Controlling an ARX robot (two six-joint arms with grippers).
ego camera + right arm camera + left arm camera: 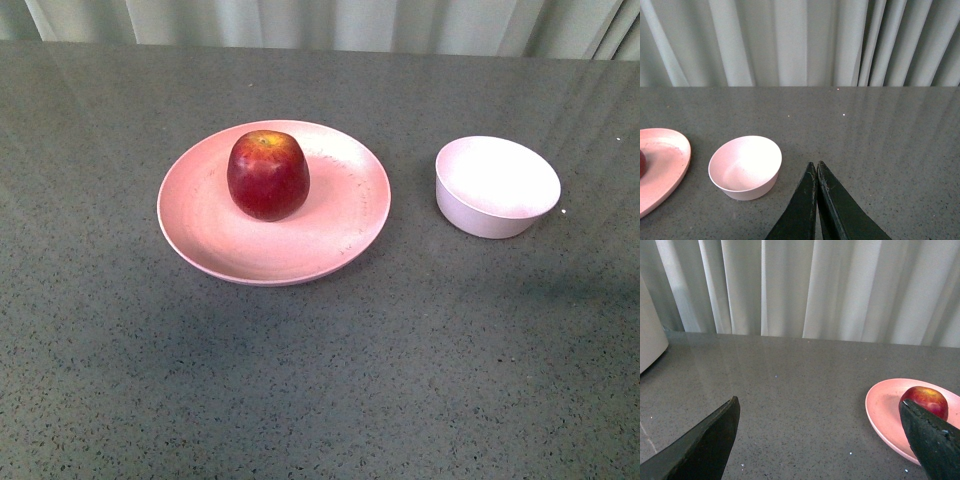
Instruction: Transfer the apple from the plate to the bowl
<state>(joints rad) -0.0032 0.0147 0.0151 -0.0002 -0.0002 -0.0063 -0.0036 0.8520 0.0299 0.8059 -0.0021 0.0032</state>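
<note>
Apple (268, 175) is sitting on the plate (335, 240), bowl (480, 222) off to its right on the tabletop (320, 390), left gripper (818, 401) spread wide, right gripper (815, 167) pinched together.

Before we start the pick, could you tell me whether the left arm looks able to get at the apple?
Probably yes: the left pincer is open, the apple sits uncovered on the plate, and only bare table lies between them.
</note>
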